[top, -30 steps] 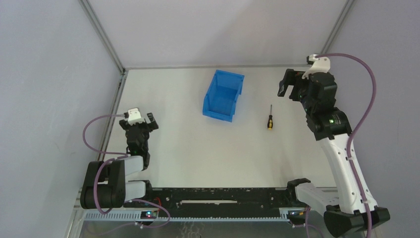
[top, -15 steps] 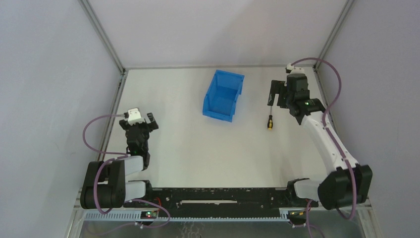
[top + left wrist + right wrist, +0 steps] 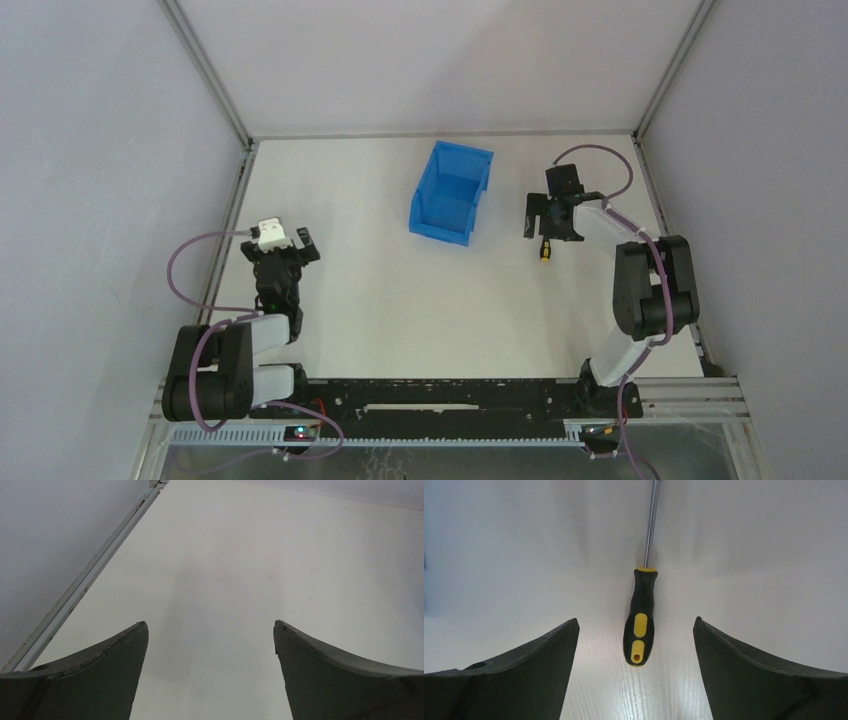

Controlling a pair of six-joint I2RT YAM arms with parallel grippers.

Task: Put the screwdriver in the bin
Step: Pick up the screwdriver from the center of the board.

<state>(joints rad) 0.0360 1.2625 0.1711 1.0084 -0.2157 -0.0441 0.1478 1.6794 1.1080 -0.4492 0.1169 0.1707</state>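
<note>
You have none of the task's real work done yet. The screwdriver [image 3: 640, 625] lies flat on the worktop [image 3: 380, 300], outside the bin [image 3: 440, 236].

What you do have is the approach. Your right tool [image 3: 549, 222] sits directly above the screwdriver with its jaws spread wide and nothing in them. In the right wrist view the black-and-yellow handle lies midway between the two fingers [image 3: 524, 675] and touches neither. Its butt end points back toward the tool's wrist, and the thin shaft runs straight ahead, away from the tool. From these views I cannot tell how close the fingertips are to the worktop, so judge the remaining descent yourself before closing.

The bin stands to that tool's left, near but clearly apart, with bare worktop between them. Its lowered lip faces back toward the arm bases. From above, its inside looks empty.

Your left tool [image 3: 210, 623] is also wide open and holds nothing. It sits over plain worktop, well away from both the screwdriver and the bin, and seems to play no part here.

By my reading you still have to close on the handle, lift, carry leftward over the bin's wall and let go.
</note>
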